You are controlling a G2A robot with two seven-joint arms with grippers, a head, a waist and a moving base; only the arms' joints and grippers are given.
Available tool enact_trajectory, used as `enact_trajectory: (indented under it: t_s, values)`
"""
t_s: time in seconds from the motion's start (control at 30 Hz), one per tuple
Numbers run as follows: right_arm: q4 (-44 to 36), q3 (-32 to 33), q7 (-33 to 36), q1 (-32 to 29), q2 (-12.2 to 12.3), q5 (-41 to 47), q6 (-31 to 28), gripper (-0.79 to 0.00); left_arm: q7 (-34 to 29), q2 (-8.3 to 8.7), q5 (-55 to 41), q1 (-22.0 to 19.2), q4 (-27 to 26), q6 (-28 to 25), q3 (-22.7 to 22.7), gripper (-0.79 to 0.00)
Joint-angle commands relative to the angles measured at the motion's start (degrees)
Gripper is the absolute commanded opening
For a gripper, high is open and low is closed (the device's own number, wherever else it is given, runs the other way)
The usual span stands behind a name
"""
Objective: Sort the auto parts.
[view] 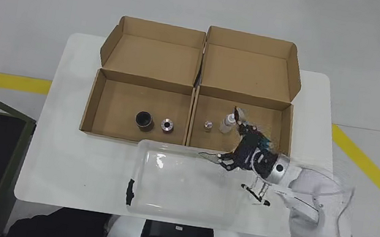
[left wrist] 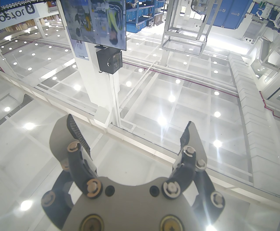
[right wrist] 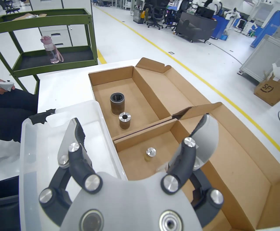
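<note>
Nearest the lens, right gripper: spread wide, clasping nothing. Hangs across the edge where clear plastic bin meets right-hand brown cardboard box, one finger over each. Inside that box, just beyond the fingers, small silver-capped brass cylinder, upright. In the neighbouring brown cardboard box, dark steel bushing and shorter grey steel cylinder, both upright, just beside each other. Left gripper: aimed at the ceiling, likewise gaping and empty.
</note>
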Motion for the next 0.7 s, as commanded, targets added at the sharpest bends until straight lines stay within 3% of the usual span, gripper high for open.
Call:
enact_trajectory:
  t_s: [0.0, 0.37, 0.67]
  values:
    - [-0.05, 2.63, -2.61, -1.99, 0.33, -0.64, 0.21, 0.000, 0.00, 0.00, 0.00, 0.00, 0.00, 0.00, 0.00, 0.000]
    - [0.37, 14.51, -16.02, -12.52, 1.66, -3.85, 4.18, 0.000, 0.00, 0.00, 0.00, 0.00, 0.00, 0.00, 0.00, 0.000]
    - [1.49, 19.42, -26.38, -18.65, 2.04, -4.86, 8.08, 0.000, 0.00, 0.00, 0.00, 0.00, 0.00, 0.00, 0.00, 0.000]
